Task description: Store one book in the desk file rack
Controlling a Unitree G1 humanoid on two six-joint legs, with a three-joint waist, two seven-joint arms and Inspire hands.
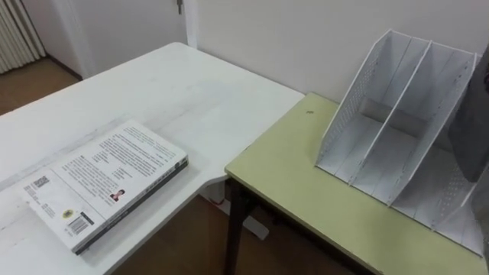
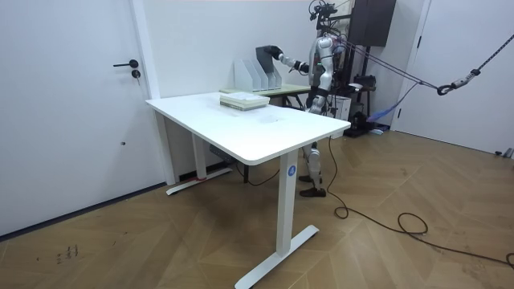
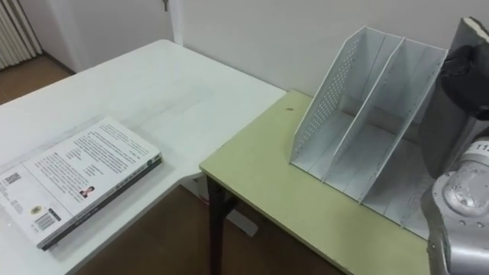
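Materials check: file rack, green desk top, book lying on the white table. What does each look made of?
File rack: matte white, with thin flat walls and rows of punched holes. It could be sheet metal or rigid plastic; can't tell which.
Green desk top: smooth matte slab, probably laminated board.
Book: printed paper cover with text and barcodes, likely a softback.

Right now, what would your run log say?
right hand: holds dark book at file rack right end | second book: flat on white table
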